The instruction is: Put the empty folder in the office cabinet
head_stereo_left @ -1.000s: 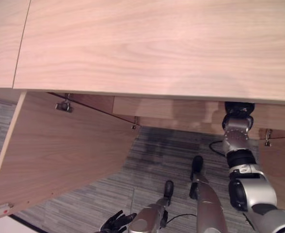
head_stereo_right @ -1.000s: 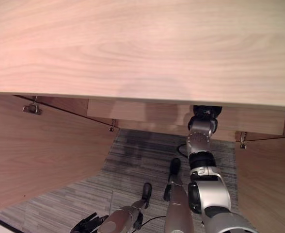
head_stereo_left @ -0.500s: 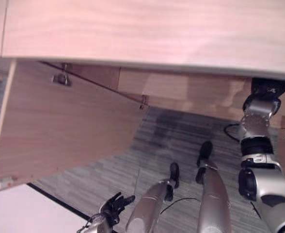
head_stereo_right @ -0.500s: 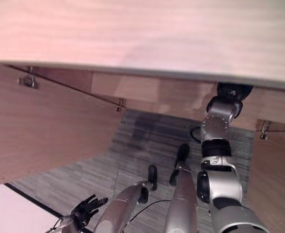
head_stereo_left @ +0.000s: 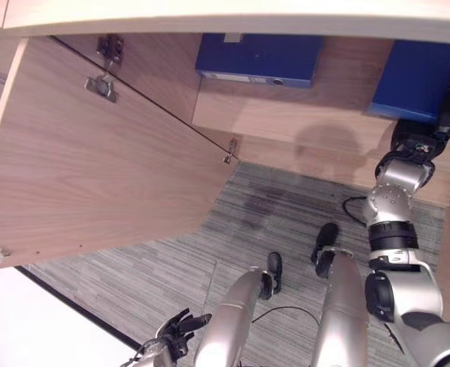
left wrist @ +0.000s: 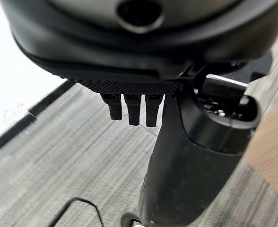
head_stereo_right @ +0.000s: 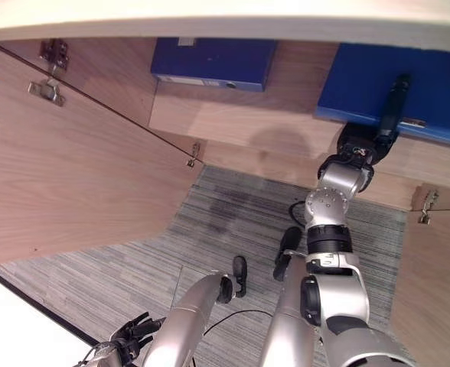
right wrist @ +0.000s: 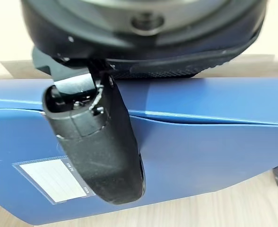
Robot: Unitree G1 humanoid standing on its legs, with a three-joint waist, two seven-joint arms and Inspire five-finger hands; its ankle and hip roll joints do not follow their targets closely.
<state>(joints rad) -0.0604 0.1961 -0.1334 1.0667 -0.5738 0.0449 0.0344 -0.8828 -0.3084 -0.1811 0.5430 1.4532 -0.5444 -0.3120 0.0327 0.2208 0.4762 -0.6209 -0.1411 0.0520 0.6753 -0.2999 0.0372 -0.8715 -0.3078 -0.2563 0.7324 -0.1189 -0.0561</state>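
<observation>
Reaches up with the right hand point(head_stereo_right: 358, 144) into the open office cabinet point(head_stereo_right: 233, 115), at the right end of the shelf. Lays the dark thumb point(right wrist: 101, 142) flat across the face of the blue folder point(right wrist: 200, 142), touching it, tip pointing away from the folder's near edge. Cannot tell whether the hand grips or merely presses: seen is the thumb on the blue cover and the palm just behind the folder's edge, nothing more of the grasp. White label point(right wrist: 49, 177) on the cover just beside the thumb, on its outer side. Pale wood of the shelf just past the folder's edge by the thumb tip.

Lies on the same shelf, well apart from the right hand toward the robot's left: a second blue folder point(head_stereo_left: 259, 57), flat, untouched, with bare wood between the two.

Stands swung wide on the left: the cabinet door point(head_stereo_left: 95, 176), inner face showing, metal hinge point(head_stereo_left: 102, 86) near its top. Far from both hands' reach at this moment, touching neither.

Hangs low at the left side: the left hand point(head_stereo_left: 180, 330), over the grey striped carpet point(head_stereo_left: 171, 260), well below and away from the shelf and both folders. Fingers point(left wrist: 133, 108) loose and slightly spread, side by side in a short row, pinching nothing, carpet beyond their tips. Dark strip and a pale floor area just past the fingers on the outer side.
</observation>
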